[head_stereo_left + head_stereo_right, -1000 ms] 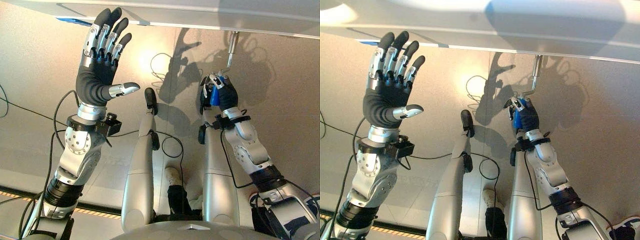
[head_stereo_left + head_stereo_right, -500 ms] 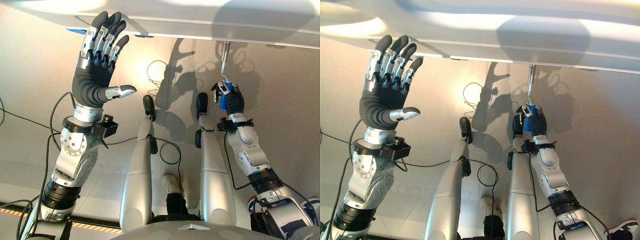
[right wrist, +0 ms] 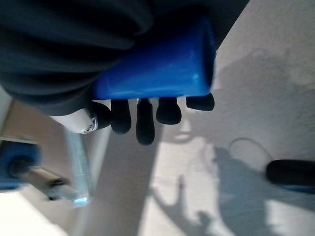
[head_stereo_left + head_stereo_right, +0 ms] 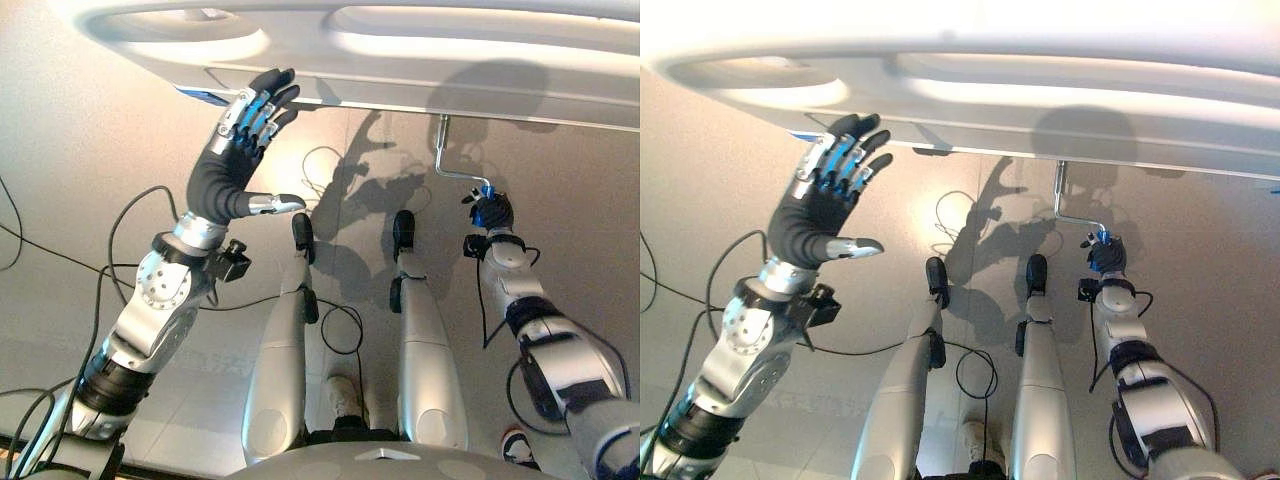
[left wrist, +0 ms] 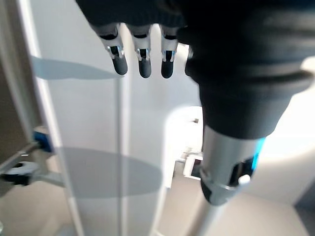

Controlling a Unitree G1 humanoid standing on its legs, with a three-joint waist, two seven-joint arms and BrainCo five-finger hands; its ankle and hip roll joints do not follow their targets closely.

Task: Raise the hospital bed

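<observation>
Holding my left hand (image 4: 235, 170) up near the underside of the pale bed frame (image 4: 400, 60), I have its fingers straight and spread, the thumb out to the side, gripping nothing; the left wrist view shows the dark fingertips (image 5: 140, 61) close to the white panel, though I cannot tell whether they touch it. Further right, a metal crank (image 4: 455, 160) hangs down from under the foot end of the bed, bending outward to its blue handle (image 3: 157, 69). My right hand (image 4: 492, 212) is curled round that handle, fingers wrapped over the blue grip and closed tight on it.

I judge the step in hand to be turning the crank to lift the bed. To do that well, I should keep the right grasp firm, since the handle is smooth and could slip through as it swings. The wrist ought to follow the circle of the crank arm rather than fight it, pushing along the arc and never sideways against the shaft. My left hand can stay flat by the frame and out of the crank's sweep.
</observation>
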